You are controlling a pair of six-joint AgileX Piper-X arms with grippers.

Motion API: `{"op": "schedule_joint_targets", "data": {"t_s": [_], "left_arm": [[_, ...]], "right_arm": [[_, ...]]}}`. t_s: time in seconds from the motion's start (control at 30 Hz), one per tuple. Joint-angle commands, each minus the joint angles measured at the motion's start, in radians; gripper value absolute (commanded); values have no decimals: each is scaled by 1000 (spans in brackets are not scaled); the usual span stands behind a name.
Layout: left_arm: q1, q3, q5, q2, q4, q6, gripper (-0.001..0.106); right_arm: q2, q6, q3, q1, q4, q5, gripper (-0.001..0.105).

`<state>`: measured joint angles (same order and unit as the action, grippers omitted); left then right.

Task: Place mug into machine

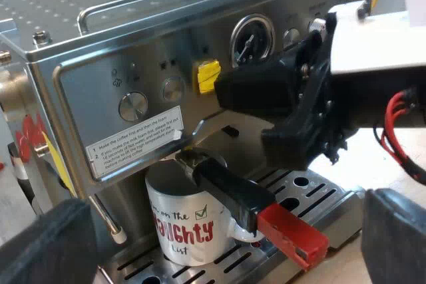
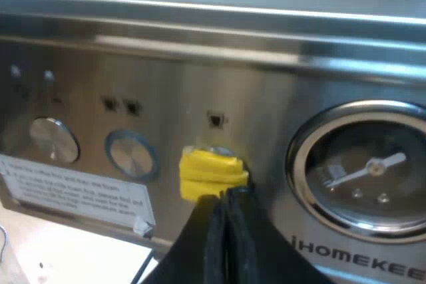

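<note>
Left wrist view has the white ceramic mug with red lettering (image 1: 183, 224) standing upright on the slotted metal drip tray (image 1: 313, 194) of the brushed-steel espresso machine (image 1: 100, 44), directly beneath the metal holder with a dark handle ending in red (image 1: 233, 191), which is locked into the front; so the placing looks done, by my judgement (nothing grips the mug). The left tool (image 1: 223, 237) hangs near the tray, fingers spread wide and empty; at most it has to draw clear. The right tool (image 2: 223, 199) has its fingers pressed together, holding nothing, tip right at the yellow button (image 2: 210, 172) near the round pressure gauge (image 2: 366, 167); whether it presses I cannot tell. Counted: one mug; one holder; one gauge; one yellow button; four round silver buttons (image 1: 133, 106); one white instruction label (image 1: 136, 143); two tools.
</note>
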<state>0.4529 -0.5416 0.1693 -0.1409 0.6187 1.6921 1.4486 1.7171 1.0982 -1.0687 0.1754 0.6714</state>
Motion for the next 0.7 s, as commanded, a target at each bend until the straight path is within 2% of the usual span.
{"op": "schedule_joint_targets", "data": {"t_s": [0.03,0.37,0.7], "left_arm": [[4,-10,-1,1,-9,11,81],[4,-10,-1,1,0,11,81],[4,-10,-1,1,12,11,81]], "right_arm": [[24,14,29,19,31,-19,0],[103,38,116,64,30,56,0],[78,38,117,28,-56,78,0]]}}
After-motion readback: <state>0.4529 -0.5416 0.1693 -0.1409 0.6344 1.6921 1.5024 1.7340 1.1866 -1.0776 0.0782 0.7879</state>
